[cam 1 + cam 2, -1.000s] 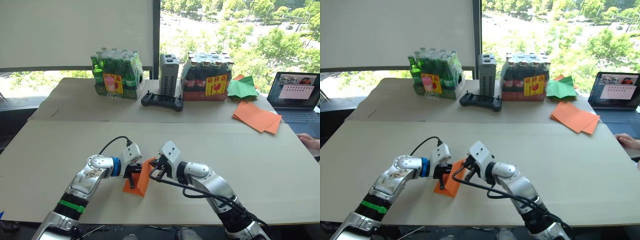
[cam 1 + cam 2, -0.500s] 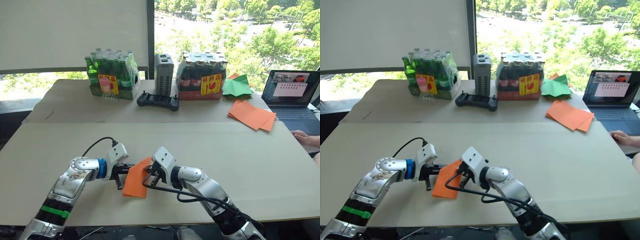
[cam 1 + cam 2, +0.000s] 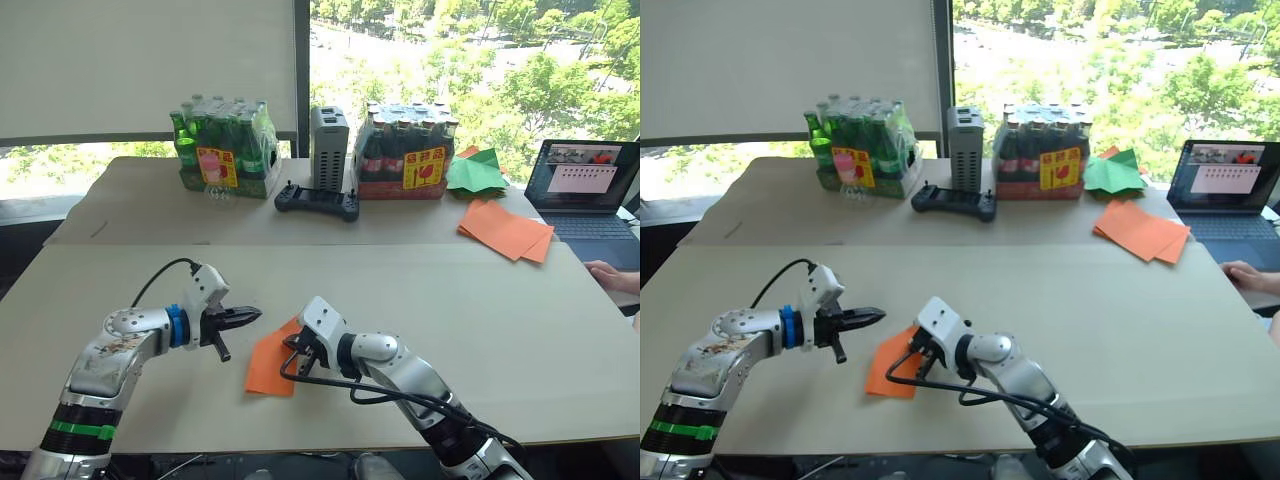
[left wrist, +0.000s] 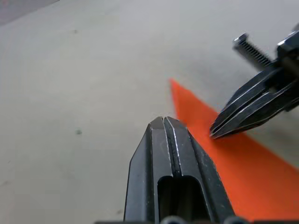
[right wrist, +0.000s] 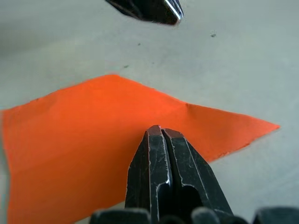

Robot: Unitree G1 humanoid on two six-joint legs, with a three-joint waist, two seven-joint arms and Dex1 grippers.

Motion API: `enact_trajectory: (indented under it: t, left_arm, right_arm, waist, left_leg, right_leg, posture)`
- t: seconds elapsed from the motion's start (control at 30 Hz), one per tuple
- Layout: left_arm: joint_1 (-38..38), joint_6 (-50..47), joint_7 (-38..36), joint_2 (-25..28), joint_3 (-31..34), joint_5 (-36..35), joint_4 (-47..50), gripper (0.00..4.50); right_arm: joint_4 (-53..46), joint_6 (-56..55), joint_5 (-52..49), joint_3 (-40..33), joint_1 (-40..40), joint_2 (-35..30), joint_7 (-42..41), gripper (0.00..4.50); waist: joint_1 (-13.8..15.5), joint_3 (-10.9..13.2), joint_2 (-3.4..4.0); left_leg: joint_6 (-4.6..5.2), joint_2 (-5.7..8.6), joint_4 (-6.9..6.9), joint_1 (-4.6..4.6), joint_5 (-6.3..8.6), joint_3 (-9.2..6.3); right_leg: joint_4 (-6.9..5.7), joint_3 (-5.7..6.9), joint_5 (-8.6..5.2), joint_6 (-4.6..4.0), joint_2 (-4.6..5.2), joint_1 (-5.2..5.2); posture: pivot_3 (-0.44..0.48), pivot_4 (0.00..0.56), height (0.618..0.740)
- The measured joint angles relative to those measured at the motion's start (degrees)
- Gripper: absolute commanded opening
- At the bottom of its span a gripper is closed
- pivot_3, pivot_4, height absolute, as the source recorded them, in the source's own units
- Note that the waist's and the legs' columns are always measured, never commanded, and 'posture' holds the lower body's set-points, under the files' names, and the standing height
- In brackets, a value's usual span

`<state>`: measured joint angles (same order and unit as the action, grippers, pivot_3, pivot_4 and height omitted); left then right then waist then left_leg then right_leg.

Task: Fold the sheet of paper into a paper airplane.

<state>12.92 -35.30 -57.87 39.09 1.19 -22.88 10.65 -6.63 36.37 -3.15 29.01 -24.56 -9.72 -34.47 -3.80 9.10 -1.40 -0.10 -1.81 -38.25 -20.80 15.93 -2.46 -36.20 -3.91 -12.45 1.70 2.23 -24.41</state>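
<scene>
The orange sheet of paper (image 3: 266,369) lies nearly flat on the near table, folded, with one pointed corner (image 5: 261,127). My right gripper (image 3: 291,346) is shut, and its tips rest on the sheet's right part, as the right wrist view shows (image 5: 161,133). My left gripper (image 3: 250,314) is shut and hovers to the left of the sheet, a little above it and apart from it. In the left wrist view its closed fingertips (image 4: 163,122) point toward the sheet's corner (image 4: 219,149), with the right gripper (image 4: 219,133) beyond. The paper airplane in the making is this folded sheet.
At the back stand a pack of green bottles (image 3: 220,155), a grey box (image 3: 328,148), a black controller (image 3: 317,202) and a pack of dark bottles (image 3: 405,155). Back right: a green paper shape (image 3: 475,172), a stack of orange sheets (image 3: 505,230), a laptop (image 3: 585,190), a person's hand (image 3: 612,276).
My left gripper has drawn back to the left, away from the sheet. The sheet, raised between both grippers before, has come down nearly flat under the right gripper.
</scene>
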Motion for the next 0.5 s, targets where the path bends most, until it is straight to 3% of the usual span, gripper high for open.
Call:
enact_trajectory:
  t: [0.17, 0.5]
  left_arm:
    - [-4.2, 3.0, -0.4, 0.0, -3.6, 2.2, -2.1, 0.01]
    - [-2.6, 13.0, -2.0, -0.1, -7.2, 5.5, -7.1, 0.01]
  right_arm:
    - [-0.2, 0.0, 0.3, 0.1, 0.0, -0.6, -0.4, 0.00]
    - [1.2, -1.4, -0.5, -2.1, -0.5, -0.8, -2.3, 0.00]
  waist:
    - [0.1, 0.0, 0.00]
    - [0.7, 0.0, 0.01]
  left_leg:
    - [-0.02, 0.00, 0.00, 0.06, -0.01, -0.02]
    - [-0.03, 0.01, 0.00, 0.19, -0.02, 0.00]
  right_leg:
    - [-0.06, 0.03, 0.03, -0.05, -0.01, 0.02]
    - [-0.03, 0.04, 0.03, -0.04, -0.01, 0.16]
  posture:
    - [0.000, 0.150, 0.733]
    - [0.000, 0.150, 0.733]
